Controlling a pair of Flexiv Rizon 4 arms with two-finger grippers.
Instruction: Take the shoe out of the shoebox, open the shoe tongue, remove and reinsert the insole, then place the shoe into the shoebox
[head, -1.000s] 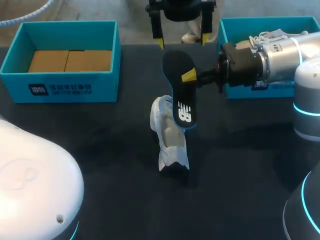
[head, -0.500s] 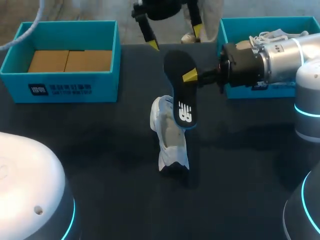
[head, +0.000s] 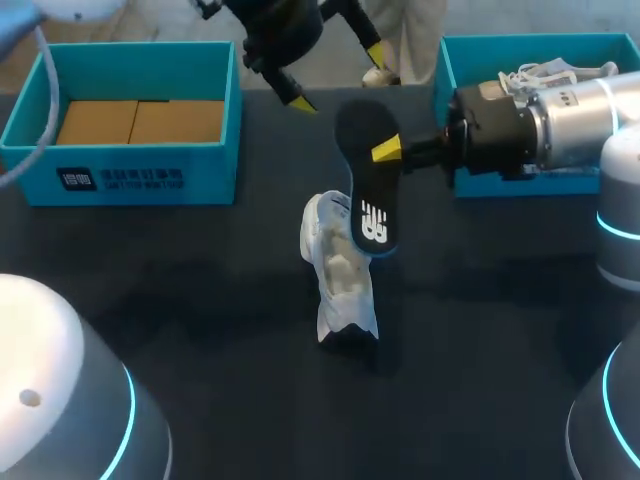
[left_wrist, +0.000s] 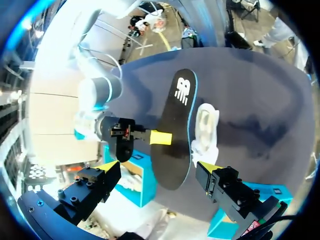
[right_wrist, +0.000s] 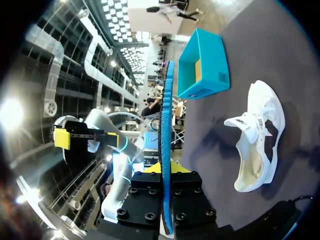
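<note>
Two grippers are in play, but only one is loaded, and I judge the step in hand to be putting the insole back. The left gripper (head: 338, 77), spread wide and empty, would do best to come down to the shoe (head: 338, 270), pin it and keep the tongue back, since the shoe sits upright on the table (head: 200, 300) and would likely slide under any push. The insole (head: 368, 180) looks broader at its upper end, so it probably needs turning so that end leads into the opening. It should then go in at a shallow angle, flat against the sole rather than buckling. The right gripper (head: 385, 152) should hold on until the front is seated.

Seen from the left gripper, the insole stands ahead of its open fingers, in line with the gap between them but touching neither. The shoe lies further ahead, beyond the insole, opening upward.

The right gripper is clamped on the insole near its middle, one finger on each face, so the insole stands edge-on between the fingers and sticks out past them both ways. Its narrow end hangs well above the shoe, not touching it. The shoebox (head: 480, 50) sits behind this gripper, beside its arm.
</note>
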